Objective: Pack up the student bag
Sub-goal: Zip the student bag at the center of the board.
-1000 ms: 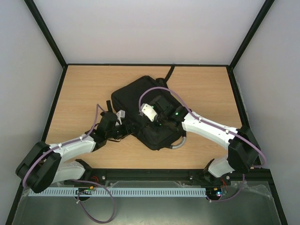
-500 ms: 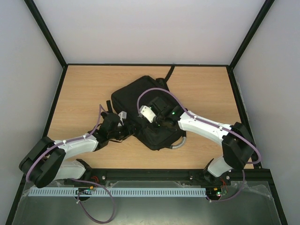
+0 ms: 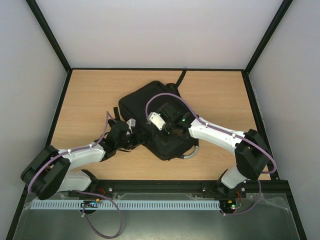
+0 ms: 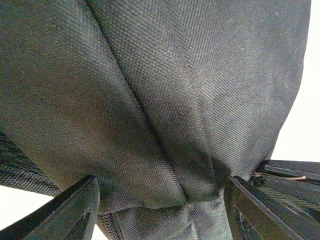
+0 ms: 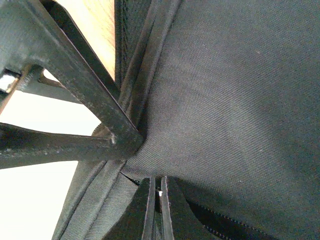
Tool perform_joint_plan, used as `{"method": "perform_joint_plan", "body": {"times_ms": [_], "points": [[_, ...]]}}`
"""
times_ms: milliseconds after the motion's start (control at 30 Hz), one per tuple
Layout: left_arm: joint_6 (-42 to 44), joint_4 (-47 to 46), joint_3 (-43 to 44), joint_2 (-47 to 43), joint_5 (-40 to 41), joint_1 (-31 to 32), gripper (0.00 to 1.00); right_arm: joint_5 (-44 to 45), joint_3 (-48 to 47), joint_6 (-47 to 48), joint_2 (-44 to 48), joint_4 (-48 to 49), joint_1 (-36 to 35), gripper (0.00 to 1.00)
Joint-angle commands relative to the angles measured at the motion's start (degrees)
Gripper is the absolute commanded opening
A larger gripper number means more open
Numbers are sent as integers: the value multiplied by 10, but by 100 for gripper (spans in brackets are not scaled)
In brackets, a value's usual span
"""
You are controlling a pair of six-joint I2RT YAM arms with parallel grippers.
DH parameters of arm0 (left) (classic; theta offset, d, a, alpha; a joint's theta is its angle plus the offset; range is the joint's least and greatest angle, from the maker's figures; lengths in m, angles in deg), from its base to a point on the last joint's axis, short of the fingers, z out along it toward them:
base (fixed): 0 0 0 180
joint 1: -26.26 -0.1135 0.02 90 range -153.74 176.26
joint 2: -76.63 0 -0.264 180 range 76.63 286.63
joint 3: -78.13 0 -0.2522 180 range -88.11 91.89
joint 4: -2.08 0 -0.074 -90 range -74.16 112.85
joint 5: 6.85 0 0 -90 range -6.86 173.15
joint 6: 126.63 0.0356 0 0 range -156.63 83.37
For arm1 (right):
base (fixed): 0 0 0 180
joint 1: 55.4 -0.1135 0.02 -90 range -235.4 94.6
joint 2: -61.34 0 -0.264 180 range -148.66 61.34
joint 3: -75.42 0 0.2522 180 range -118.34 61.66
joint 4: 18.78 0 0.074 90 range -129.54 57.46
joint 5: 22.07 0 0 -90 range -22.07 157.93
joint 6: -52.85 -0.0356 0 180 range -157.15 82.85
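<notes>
Bag (image 3: 145, 102) is laid at mid table (image 3: 85, 100). Its fabric is straddled by the left gripper (image 4: 160, 197), jaws spread, seemingly for steadying, while a zipper edge is pinched by the right gripper (image 5: 159, 200), presumably for opening.

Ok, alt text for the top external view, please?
A black backpack lies on a wooden table. The left end effector sits at its near-left edge; the right end effector is over its middle.
</notes>
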Motion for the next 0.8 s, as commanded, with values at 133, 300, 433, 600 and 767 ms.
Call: {"method": "perform_joint_plan", "body": {"times_ms": [133,300,433,600,767], "points": [[-15,-53,12,-12,14,15,71,-78,0,-11,32,-10,4,1],[-24,-63,18,6,11,16,57,-78,-1,-12,25,-10,4,1],[-27,-62,13,2,17,16,38,-63,5,-13,29,-7,4,1],[-22,-44,7,-19,37,16,10,-48,19,-18,38,1,9,1],[-21,-32,-4,-31,43,16,2,-48,31,-32,47,9,50,1]]}}
